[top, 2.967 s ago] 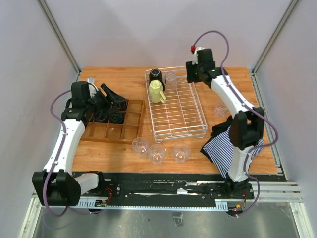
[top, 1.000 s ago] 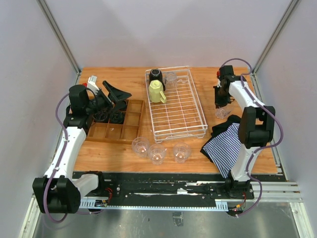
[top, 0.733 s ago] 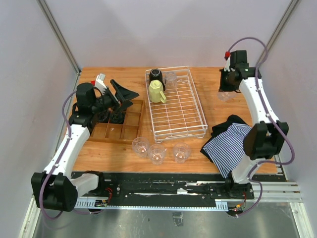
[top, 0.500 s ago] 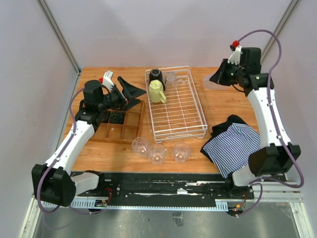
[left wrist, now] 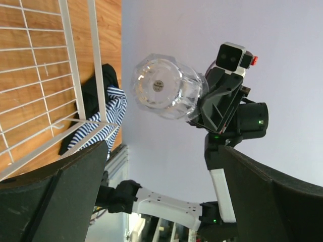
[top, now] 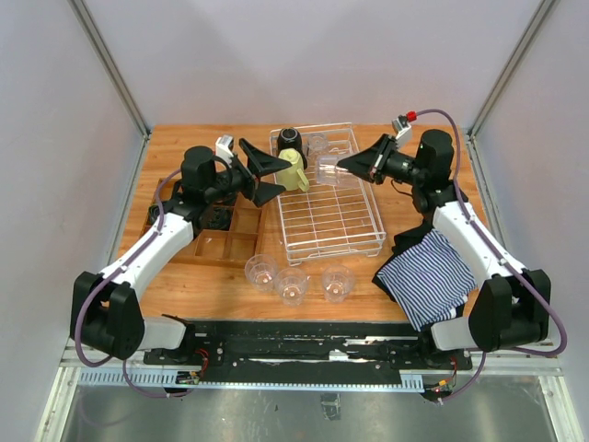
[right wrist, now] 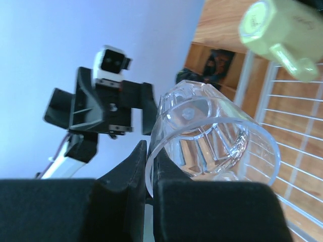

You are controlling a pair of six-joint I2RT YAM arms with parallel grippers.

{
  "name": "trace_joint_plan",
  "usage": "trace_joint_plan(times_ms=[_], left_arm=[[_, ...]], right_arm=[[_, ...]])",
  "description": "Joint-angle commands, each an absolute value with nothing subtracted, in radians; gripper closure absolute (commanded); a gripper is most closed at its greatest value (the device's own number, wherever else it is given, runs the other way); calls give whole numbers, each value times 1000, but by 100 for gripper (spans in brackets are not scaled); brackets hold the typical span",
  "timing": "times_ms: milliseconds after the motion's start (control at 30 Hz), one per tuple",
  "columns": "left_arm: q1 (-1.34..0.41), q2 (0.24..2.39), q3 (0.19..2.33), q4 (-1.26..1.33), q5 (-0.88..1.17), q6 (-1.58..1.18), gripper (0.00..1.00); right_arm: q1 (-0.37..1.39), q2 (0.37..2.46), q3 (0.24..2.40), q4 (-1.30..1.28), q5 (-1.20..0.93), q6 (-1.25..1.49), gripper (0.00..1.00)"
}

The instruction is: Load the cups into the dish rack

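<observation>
Hovering over the dish rack [top: 333, 249], the right jaws pinched the rim of a clear tumbler [top: 327, 168], held sideways, its base pointing straight at the left jaws, which gaped wide just across the rack, beside the yellow mug [top: 293, 170].

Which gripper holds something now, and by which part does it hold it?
The right gripper pinches a clear tumbler by its rim. The left gripper is open and holds nothing.
</observation>
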State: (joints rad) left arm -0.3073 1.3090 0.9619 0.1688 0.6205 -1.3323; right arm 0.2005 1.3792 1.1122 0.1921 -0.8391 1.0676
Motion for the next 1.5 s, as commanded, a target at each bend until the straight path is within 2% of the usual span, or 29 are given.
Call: trace_joint_plan(times_ms=[0, 833, 1133, 1267, 1333, 1367, 1467], left_arm=[[-347, 1319, 998, 221, 599, -1420, 0], [-402, 1371, 1036, 329, 538, -1530, 1], [-404, 1364, 1024, 345, 538, -1542, 11], [-408, 1364, 1023, 344, 547, -1539, 27], [-411, 1361, 1019, 345, 548, -1537, 43], [-411, 1358, 1016, 344, 547, -1536, 56], [-411, 1354, 1012, 339, 545, -1526, 74]], right_arm=[[247, 1339, 1070, 566, -874, 1316, 99], [408, 1406, 1072, 653, -801, 1389, 99], [417, 1417, 1060, 659, -787, 1376, 99], [424, 1427, 1058, 661, -778, 1370, 99], [425, 1433, 1058, 660, -776, 1366, 99], [425, 1436, 1059, 660, -776, 1365, 99], [426, 1442, 1057, 659, -777, 1359, 99]])
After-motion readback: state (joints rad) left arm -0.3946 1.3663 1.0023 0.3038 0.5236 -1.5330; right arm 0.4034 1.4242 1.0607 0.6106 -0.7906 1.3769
